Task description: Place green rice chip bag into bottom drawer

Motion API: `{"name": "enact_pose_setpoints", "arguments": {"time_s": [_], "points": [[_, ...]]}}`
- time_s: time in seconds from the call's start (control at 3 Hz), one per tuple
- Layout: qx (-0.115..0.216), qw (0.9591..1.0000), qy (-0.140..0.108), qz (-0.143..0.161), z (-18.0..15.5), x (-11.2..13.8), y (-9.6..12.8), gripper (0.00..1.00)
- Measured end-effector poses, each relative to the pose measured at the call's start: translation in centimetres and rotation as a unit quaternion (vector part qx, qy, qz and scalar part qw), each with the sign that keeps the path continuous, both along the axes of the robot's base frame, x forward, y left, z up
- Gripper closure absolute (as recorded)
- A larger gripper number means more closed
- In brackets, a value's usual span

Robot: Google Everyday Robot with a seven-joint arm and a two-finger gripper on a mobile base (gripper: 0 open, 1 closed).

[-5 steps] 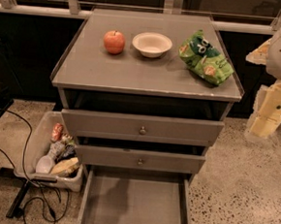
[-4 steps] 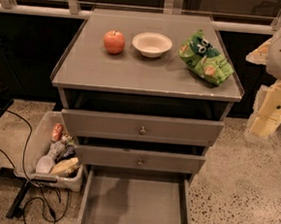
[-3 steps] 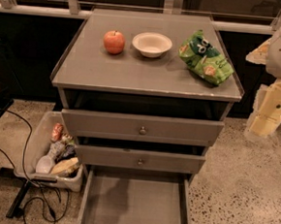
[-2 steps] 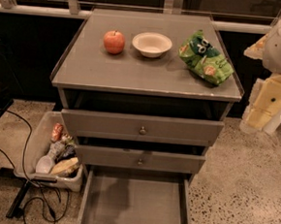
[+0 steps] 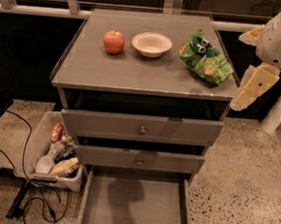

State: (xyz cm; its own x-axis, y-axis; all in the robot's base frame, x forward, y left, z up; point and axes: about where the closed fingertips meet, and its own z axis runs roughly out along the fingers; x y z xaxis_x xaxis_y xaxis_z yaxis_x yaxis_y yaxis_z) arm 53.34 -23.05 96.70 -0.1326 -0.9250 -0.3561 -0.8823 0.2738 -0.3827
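Note:
The green rice chip bag (image 5: 206, 58) lies on the right side of the grey cabinet top (image 5: 86, 63), near its right edge. The bottom drawer (image 5: 135, 206) is pulled out wide at the foot of the cabinet, and its flat grey floor is bare. My gripper (image 5: 252, 87) hangs in the air just off the cabinet's right side, a little to the right of the bag and well above the top. It holds nothing and touches nothing.
A red apple (image 5: 114, 42) and a white bowl (image 5: 151, 44) stand on the cabinet top left of the bag. Two drawer fronts with round knobs (image 5: 142, 130) sit above the bottom drawer. A grey bin of wrappers (image 5: 55, 151) and cables (image 5: 36, 200) lie on the floor at left.
My arm and gripper have shifted slightly left, closer to the cabinet's right edge. The bag, apple, bowl and drawers have not moved.

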Motion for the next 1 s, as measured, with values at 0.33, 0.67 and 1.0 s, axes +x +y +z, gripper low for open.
{"name": "enact_pose_setpoints", "arguments": {"time_s": [0.33,0.67,1.0], "points": [[0.000,1.0000,0.000,0.000,0.0,0.0,0.0,0.00],[-0.001,1.0000,-0.005,0.004,0.3,0.2,0.2,0.00],[0.011,0.9998,-0.018,-0.004,0.2,3.3,-0.3,0.00]]}}
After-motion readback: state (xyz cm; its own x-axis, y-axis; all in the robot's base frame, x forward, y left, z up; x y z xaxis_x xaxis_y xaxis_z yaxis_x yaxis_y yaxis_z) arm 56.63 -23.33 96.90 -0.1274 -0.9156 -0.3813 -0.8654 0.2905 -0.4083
